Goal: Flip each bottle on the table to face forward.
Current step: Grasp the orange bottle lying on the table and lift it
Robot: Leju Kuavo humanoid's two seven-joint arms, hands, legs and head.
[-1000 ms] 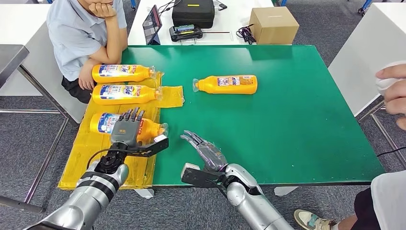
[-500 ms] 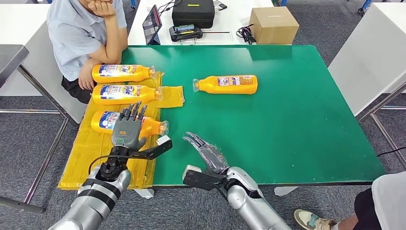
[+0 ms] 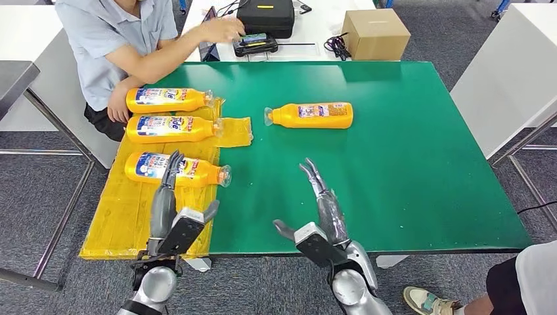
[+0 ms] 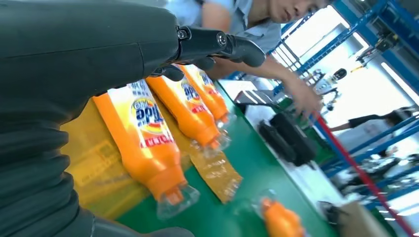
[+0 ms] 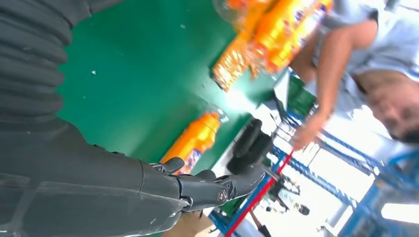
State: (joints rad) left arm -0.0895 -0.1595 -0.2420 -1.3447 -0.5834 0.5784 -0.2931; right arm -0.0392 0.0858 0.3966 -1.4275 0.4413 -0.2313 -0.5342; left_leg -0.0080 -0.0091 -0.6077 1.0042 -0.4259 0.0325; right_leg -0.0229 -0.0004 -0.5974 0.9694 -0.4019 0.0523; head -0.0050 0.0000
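Observation:
Three orange bottles lie on their sides on a yellow mat [image 3: 125, 216] at the table's left: far [image 3: 167, 100], middle [image 3: 172, 128] and near [image 3: 148, 167]. All three have their caps to the right and their blue-and-white labels up. A fourth orange bottle [image 3: 312, 115] lies alone on the green table [image 3: 407, 164], cap to the left. My left hand [image 3: 165, 200] is turned edge-on with straight fingers, its fingertips high above the near bottle [image 4: 143, 138], holding nothing. My right hand [image 3: 325, 207] is open above the table's front edge, its fingers pointing toward the lone bottle [image 5: 190, 143].
A person sits at the table's far left corner, one forearm beside the far bottle and the other hand [image 3: 226, 27] reaching to a device on the white table behind. A black case [image 3: 265, 16] and a cardboard box [image 3: 375, 33] stand there too.
My left hand has come off the near bottle, drawn back and turned edge-on. My right hand has moved right and forward and also turned edge-on. The person's raised hand now reaches to the back table.

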